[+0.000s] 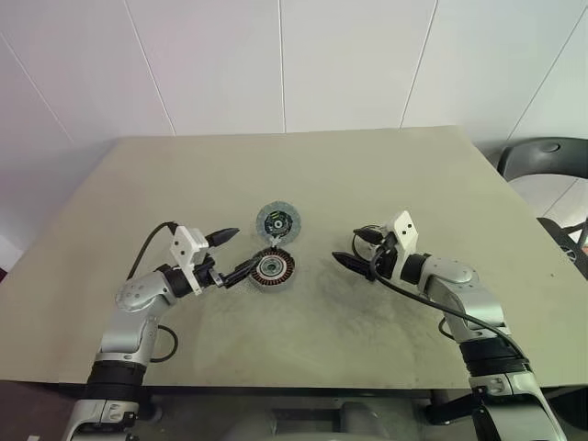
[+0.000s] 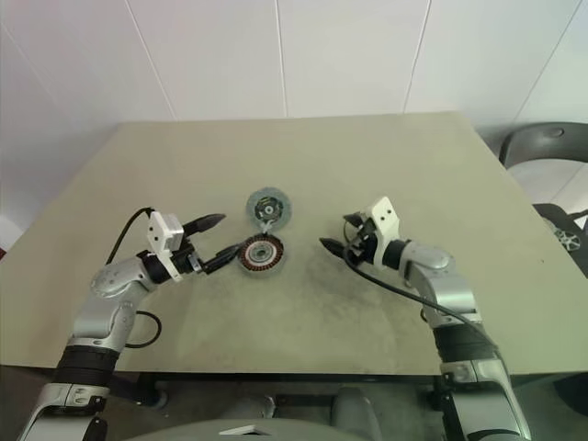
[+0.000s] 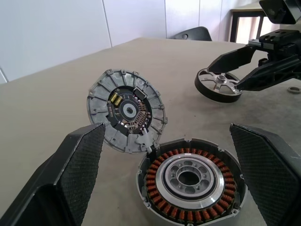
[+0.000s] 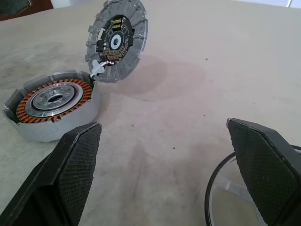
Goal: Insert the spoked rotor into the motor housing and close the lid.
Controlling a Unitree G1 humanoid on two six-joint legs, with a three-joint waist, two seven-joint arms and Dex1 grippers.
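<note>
The motor housing (image 1: 273, 268), with its copper ring and silvery hub, lies at the table's middle. Just behind it the lid (image 1: 277, 220) shows its circuit side; in the wrist views it looks propped at a tilt, joined to the housing (image 3: 190, 181) by a small white piece. My left gripper (image 1: 243, 251) is open beside the housing's left edge, with nothing between its fingers. To the housing's right, the spoked rotor (image 3: 217, 84) lies on the table. My right gripper (image 1: 346, 245) is open there, one fingertip at the rotor's rim (image 4: 208, 197).
The beige table (image 1: 303, 165) stretches back to a white panelled wall. A dark chair (image 1: 547, 156) stands off the table's right side. A small ring-like part (image 3: 294, 89) lies on the table beyond the right gripper.
</note>
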